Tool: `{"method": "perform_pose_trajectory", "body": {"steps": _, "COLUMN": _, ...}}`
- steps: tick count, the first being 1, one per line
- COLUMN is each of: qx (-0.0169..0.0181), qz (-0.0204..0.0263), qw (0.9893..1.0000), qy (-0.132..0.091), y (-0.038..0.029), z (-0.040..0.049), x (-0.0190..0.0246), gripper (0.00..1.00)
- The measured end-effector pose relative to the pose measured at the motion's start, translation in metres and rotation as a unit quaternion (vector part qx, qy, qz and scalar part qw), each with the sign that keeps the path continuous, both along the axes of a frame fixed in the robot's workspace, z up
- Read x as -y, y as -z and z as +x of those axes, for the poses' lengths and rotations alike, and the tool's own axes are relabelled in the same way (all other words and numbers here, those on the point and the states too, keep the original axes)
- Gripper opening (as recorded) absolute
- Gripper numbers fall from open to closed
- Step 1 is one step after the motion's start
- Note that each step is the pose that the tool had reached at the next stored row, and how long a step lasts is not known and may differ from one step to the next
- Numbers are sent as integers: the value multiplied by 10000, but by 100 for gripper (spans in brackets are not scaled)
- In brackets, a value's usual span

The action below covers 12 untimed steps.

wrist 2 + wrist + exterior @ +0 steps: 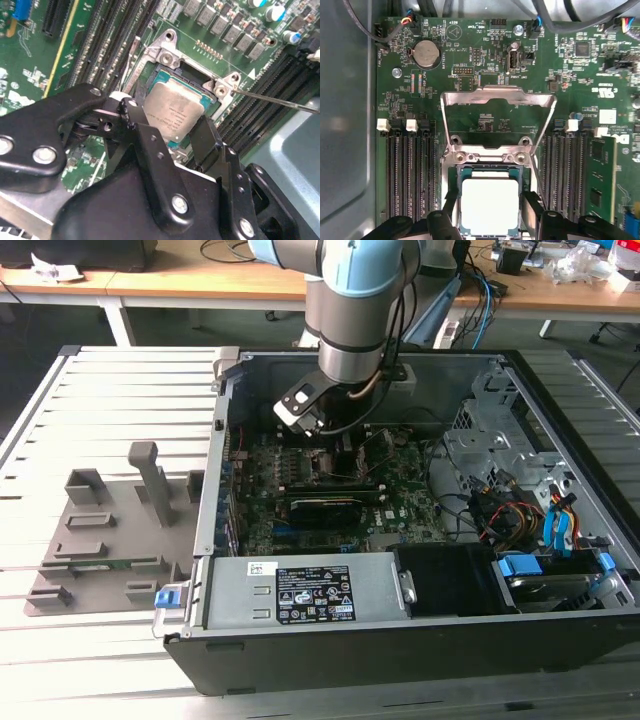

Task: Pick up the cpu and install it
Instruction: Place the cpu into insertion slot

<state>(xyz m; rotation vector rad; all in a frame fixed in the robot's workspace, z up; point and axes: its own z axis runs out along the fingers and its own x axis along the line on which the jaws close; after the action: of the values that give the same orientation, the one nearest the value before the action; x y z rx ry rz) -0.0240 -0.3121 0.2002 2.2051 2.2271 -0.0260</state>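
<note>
Pinching the cpu in the gripper jaws at the socket, eleven o'clock inside the case; pickup done, seating seemingly unfinished.

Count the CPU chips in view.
1. The cpu lies at the open socket on the motherboard, load plate raised. The arm covers part of the motherboard in the exterior view.

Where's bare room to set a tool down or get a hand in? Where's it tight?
Free: slatted table around grey fixture, exterior view's left. Tight: inside case, gripper over cpu between memory slots; cables toward exterior view's right.
</note>
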Motion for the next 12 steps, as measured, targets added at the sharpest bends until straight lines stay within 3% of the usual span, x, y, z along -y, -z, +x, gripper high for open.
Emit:
{"method": "perform_pose_trajectory", "body": {"steps": 3, "qx": 2, "qz": 1, "qw": 10000, "qy": -1, "y": -161, "z": 0, "x": -3, "gripper": 60}}
{"method": "perform_pose_trajectory", "body": {"steps": 7, "qx": 3, "qz": 1, "qw": 10000, "qy": 0, "y": -309, "z": 0, "x": -3, "gripper": 35}}
{"method": "perform_pose_trajectory", "body": {"steps": 8, "qx": 3, "qz": 1, "qw": 10000, "qy": 0, "y": -349, "z": -1, "x": -3, "gripper": 23}}
{"method": "perform_pose_trajectory", "body": {"steps": 9, "qx": 3, "qz": 1, "qw": 10000, "qy": 0, "y": -392, "z": -1, "x": -3, "gripper": 17}}
{"method": "perform_pose_trajectory", "body": {"steps": 12, "qx": 5, "qz": 1, "qw": 10000, "qy": -1, "y": -476, "z": 0, "x": -3, "gripper": 11}}
